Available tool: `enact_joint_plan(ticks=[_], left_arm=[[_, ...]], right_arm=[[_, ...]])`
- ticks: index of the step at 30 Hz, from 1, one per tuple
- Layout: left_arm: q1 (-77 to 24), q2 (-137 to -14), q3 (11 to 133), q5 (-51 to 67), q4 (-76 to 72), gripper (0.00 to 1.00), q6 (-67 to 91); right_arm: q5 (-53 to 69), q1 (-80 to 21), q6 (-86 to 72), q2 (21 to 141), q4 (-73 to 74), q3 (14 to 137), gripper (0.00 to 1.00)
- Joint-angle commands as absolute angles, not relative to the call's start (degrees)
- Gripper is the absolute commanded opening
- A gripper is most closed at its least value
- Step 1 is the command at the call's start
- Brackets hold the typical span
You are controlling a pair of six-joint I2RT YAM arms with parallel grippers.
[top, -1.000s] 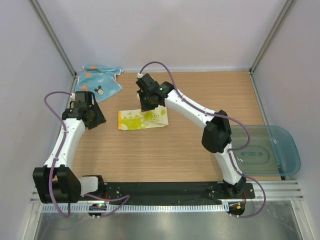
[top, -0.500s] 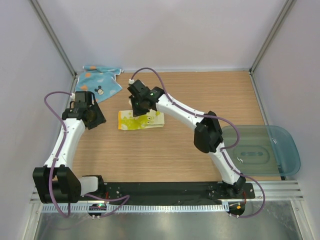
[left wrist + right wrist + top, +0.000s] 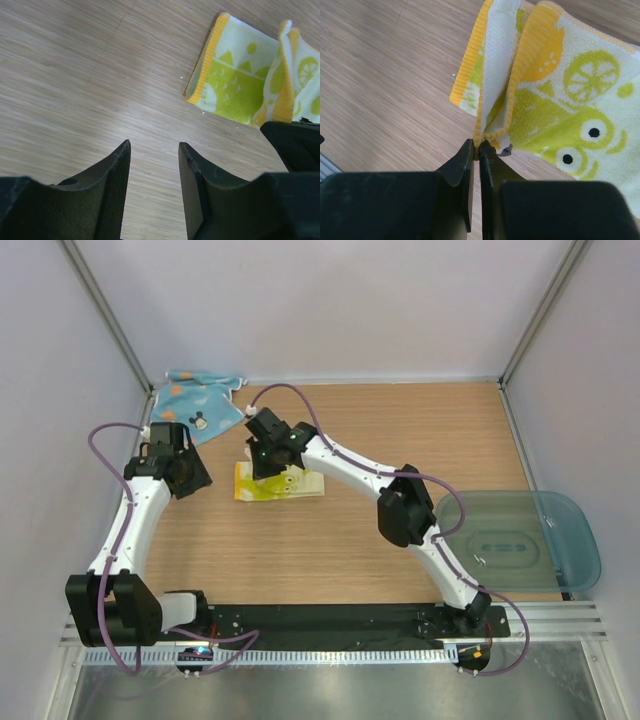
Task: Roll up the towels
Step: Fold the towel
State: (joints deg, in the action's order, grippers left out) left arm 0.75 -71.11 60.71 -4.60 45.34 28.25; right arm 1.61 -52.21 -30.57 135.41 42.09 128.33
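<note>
Here the yellow towel [image 3: 555,100] is pinched edgewise between the right fingers [image 3: 461,166].

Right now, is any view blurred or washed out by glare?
Top view: sharp, evenly lit. Left wrist: pale glare on the table, otherwise clear. Right wrist: yellow towel crisp; the dark fingers show little detail.

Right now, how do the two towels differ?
Colour: the yellow towel has green print; the blue towel has coloured spots and a mouse face. Place: yellow lies mid-table; blue sits in the far left corner. State: yellow's edge is pinched in the right gripper and folded over; blue lies loose, untouched. Both are small cloths on the table, neither rolled.
</note>
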Motion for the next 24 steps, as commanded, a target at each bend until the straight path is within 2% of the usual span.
enact_joint_plan(ticks=[1,5,8,9,12,13,18,24], left_arm=[[0.5,-70.1,62.3,-6.0,45.4,0.45,28.6],[0.5,-70.3,62.3,-6.2,45.4,0.45,28.6],[0.4,-70.5,62.3,-6.4,45.4,0.45,28.5],[0.4,-70.6,62.2,-6.6,45.5,0.45,28.6],[0.6,-70.9,62.3,-7.2,45.7,0.45,28.5],[0.4,-71.0,62.4,-7.6,45.7,0.45,28.4],[0.5,-71.6,61.7,-5.1,44.5,0.45,28.0],[-4.7,-76.5,63.5,-2.2,43.9,0.44,29.2]], right_arm=[[3.9,-53.8,-31.4,136.0,38.2,130.3,0.13],[5.2,-54.1,-31.4,136.8,35.9,129.6,0.22],[6.9,-54.2,-31.4,136.9,32.0,127.5,0.37],[7.8,-54.2,-31.3,136.9,31.1,127.1,0.5],[8.5,-54.2,-30.9,136.3,28.7,126.3,0.7],[8.8,-54.1,-30.8,135.9,28.0,125.9,0.74],[8.3,-51.9,-30.6,129.0,24.9,120.5,0.78],[10.5,-43.9,-33.0,118.2,21.6,104.8,0.76]])
